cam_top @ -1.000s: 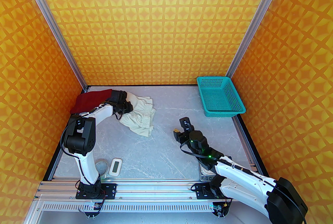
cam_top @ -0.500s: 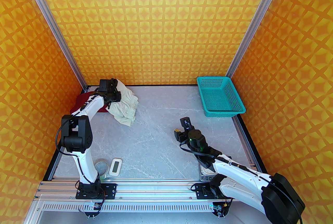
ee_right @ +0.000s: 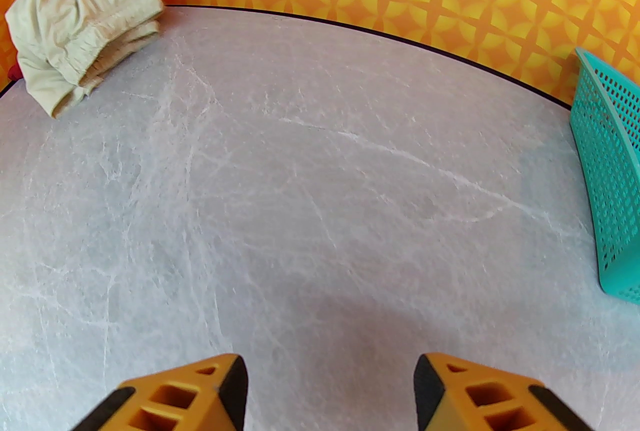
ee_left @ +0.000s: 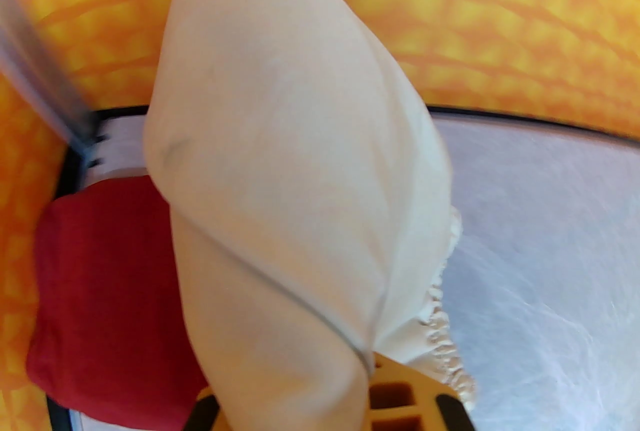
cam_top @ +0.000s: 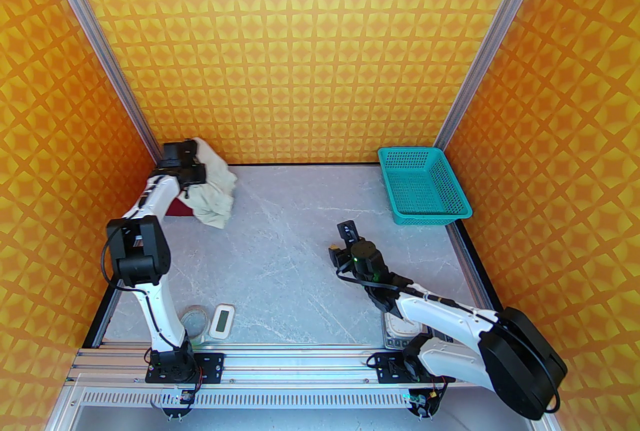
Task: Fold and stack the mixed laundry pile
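Left fingers (ee_left: 400, 391) pinched shut on cream shorts (cam_top: 215, 188) dangling partly over red shirt (ee_left: 100, 279); best lowered squarely onto it; right fingers (ee_right: 185, 394) apart, empty.

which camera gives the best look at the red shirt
The left wrist view: the red shirt spreads across the lower left, close and large, partly hidden by the hanging cream shorts. The top external view catches a small red corner beside the shorts; the right wrist view, a tiny far sliver at the left edge.
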Controlling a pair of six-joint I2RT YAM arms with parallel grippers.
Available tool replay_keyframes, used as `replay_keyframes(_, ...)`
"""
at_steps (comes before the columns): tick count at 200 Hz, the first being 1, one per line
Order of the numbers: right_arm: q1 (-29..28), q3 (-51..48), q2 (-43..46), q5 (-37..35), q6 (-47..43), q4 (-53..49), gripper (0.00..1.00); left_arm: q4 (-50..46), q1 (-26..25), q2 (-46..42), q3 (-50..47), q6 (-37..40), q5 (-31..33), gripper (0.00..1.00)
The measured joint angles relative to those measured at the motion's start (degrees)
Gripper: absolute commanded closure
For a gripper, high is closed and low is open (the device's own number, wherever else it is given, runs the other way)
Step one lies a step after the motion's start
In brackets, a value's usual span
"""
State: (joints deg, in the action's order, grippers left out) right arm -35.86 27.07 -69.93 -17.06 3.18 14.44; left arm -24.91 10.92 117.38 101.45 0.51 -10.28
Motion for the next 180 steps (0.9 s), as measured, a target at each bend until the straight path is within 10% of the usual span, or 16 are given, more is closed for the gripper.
replay_keyframes(68,0.0,8.7,-7.4,2.1,-1.5,-0.6,0.4,-1.9,14.4,8.0,7.0,-2.0,-11.8,1.0)
replay_keyframes(149,0.1,15.1,-12.2,3.8,-1.7,-4.5,0.37,-12.6,17.2,21.9,22.5,-0.3,-14.5,1.0)
replay_keyframes(180,3.5,14.9,-9.7,4.2,-0.2,-7.7,0.36,-17.0,16.7,22.9,25.8,0.6,-11.7,0.37)
